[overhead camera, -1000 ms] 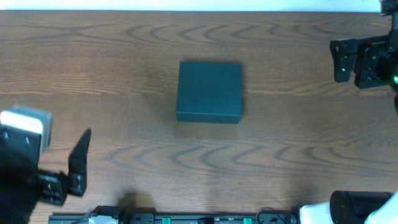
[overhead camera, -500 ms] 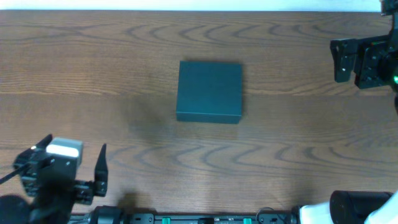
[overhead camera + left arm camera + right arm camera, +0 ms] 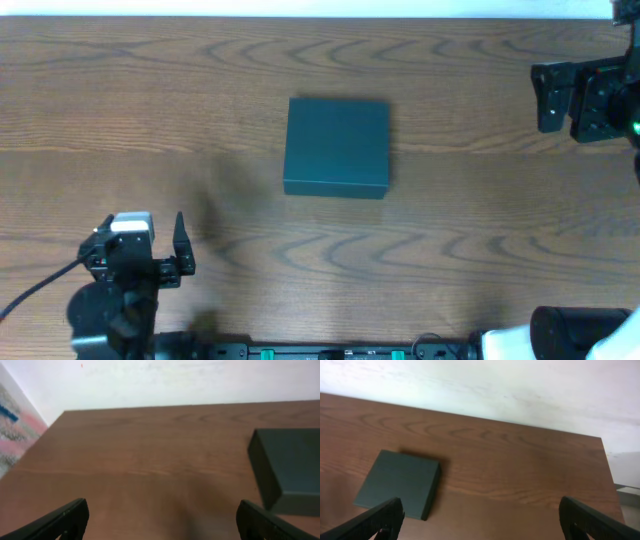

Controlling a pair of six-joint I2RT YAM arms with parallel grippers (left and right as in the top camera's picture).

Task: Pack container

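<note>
The container [image 3: 337, 147] is a dark teal-green box lying mid-table with its lid closed. My left gripper [image 3: 141, 228] is near the front left of the table, well short of the box, open with nothing between its fingers. In the left wrist view the container [image 3: 292, 467] lies ahead to the right, and only bare wood shows between the wide-apart tips of the left gripper [image 3: 160, 530]. My right gripper [image 3: 592, 100] hovers at the far right, open and empty. In the right wrist view the container [image 3: 397, 482] sits ahead of the left tip of the right gripper [image 3: 482, 525].
The wooden table [image 3: 200, 80] runs to a pale wall along its far edge. A dark rail with fittings [image 3: 300, 352] lines the front edge. The right arm's base [image 3: 580, 335] stands at the front right corner.
My left arm has swung in from the left edge toward the front left of the table, turning to face the far side. The right arm and the container have not moved.
</note>
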